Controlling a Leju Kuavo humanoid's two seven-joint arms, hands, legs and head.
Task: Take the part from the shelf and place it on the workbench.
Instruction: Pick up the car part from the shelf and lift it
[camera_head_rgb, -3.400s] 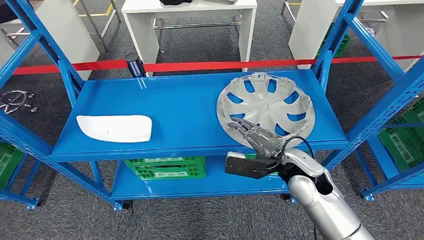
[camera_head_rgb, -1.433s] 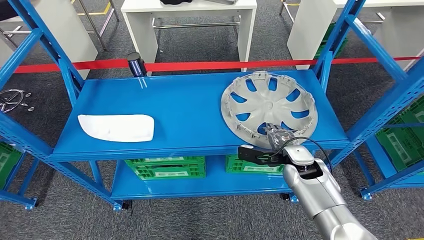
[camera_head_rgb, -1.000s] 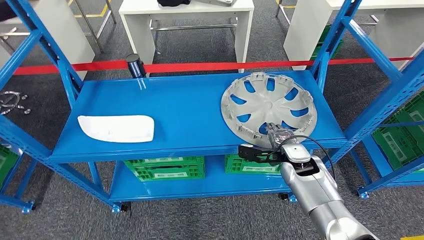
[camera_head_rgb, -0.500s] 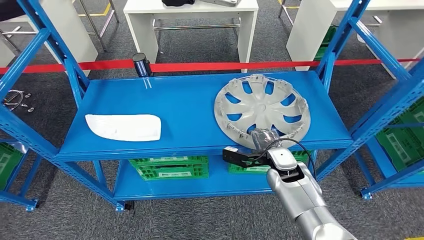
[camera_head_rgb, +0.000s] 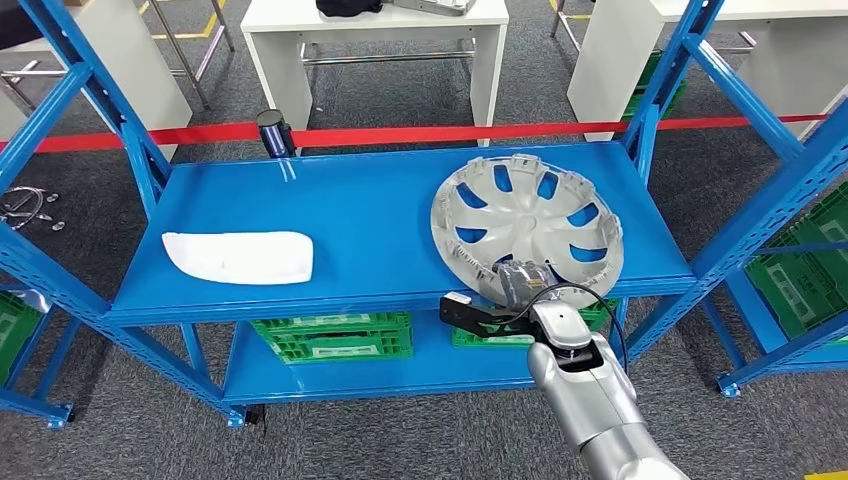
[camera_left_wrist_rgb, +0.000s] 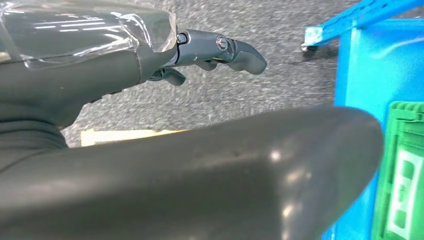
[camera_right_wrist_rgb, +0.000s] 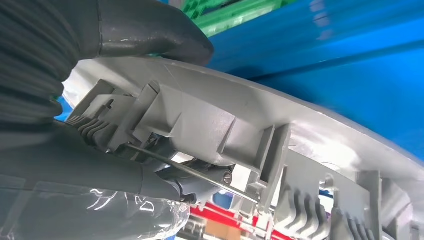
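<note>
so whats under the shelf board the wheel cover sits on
Green crates stand on the lower shelf, one left of centre, another partly hidden behind the right hand gripping the wheel cover. The board covers whatever lies further back.

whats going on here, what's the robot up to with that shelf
The robot's right hand grips the near rim of a silver hubcap on the blue shelf, thumb on one side of the rim and fingers on the other. The hubcap's far edge is still down on the shelf. A white part lies flat on the shelf's left side. The left hand hangs over the grey floor, holding nothing.
</note>
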